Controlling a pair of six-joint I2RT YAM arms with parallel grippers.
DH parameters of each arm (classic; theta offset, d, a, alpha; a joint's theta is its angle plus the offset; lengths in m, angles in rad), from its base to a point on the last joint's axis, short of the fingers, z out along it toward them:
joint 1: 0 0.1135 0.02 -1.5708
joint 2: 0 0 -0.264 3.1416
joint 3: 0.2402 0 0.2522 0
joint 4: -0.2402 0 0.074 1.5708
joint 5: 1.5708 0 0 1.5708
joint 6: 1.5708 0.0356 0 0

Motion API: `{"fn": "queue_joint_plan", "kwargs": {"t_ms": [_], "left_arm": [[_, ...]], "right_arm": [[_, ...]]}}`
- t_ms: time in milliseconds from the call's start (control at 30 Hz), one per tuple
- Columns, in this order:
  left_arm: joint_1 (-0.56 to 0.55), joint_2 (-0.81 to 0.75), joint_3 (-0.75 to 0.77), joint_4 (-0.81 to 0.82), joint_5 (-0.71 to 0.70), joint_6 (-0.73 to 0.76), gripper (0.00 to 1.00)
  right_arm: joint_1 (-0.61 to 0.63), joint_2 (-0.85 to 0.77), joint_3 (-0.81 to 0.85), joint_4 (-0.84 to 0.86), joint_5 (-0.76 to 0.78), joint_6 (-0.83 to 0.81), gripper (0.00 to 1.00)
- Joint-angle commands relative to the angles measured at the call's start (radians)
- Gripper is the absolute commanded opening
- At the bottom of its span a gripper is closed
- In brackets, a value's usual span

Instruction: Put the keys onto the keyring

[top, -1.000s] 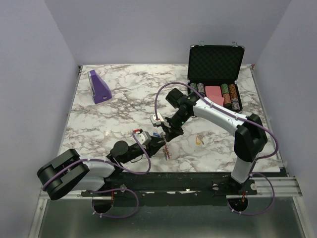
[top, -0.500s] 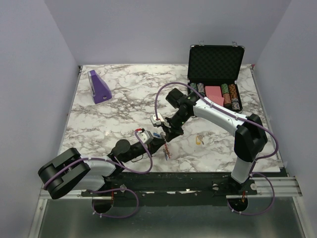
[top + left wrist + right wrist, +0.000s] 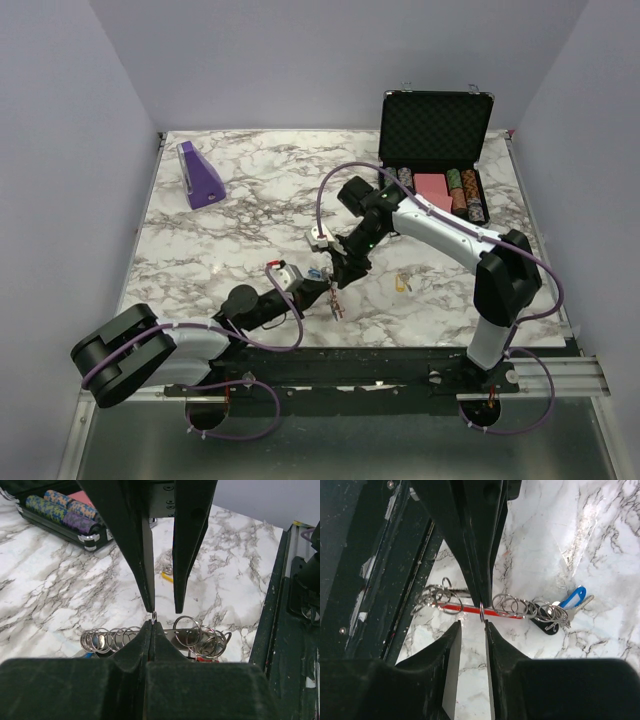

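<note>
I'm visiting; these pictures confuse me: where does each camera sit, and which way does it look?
Top external: above and behind, looking down at the table; left arm and right arm show.
Left wrist: on the left arm, facing the keyring; left gripper shows, shut.
Right wrist: on the right arm, facing the keyring; right gripper shows, open.
Both wrist views share the keyring.

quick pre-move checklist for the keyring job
1. Left gripper shut on one ring of the keyring: ok.
2. Right gripper jaws apart, ready to take a key: ok.
3. Yellow key threaded on: not ok, it lies loose on the table.
4. Blue key threaded on: cannot tell, it sits at the bunch's end.
5. Keyring lifted off the table: ok.
</note>
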State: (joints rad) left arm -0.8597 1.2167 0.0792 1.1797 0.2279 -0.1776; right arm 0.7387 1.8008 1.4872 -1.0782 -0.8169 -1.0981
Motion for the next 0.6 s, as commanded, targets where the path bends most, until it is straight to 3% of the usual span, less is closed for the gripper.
{"fn": "queue_joint_plan", "kwargs": {"t_ms": [0, 167, 333, 567], "left_arm": [[-0.001, -0.052, -0.111, 0.216, -0.071, -0.046, 0.00], [-0.001, -0.025, -0.160, 0.415, -0.073, -0.072, 0.00], [-0.001, -0.017, -0.131, 0.409, -0.044, -0.076, 0.00], [-0.001, 0.017, -0.134, 0.411, -0.038, -0.080, 0.00]], "right_arm": [[-0.050, -0.049, -0.001, -0.028, -0.126, -0.003, 0.38], [-0.058, -0.064, -0.028, 0.018, -0.229, 0.032, 0.48], [-0.059, -0.069, -0.044, 0.090, -0.281, 0.104, 0.48], [-0.068, -0.067, -0.079, 0.169, -0.242, 0.178, 0.42]]}}
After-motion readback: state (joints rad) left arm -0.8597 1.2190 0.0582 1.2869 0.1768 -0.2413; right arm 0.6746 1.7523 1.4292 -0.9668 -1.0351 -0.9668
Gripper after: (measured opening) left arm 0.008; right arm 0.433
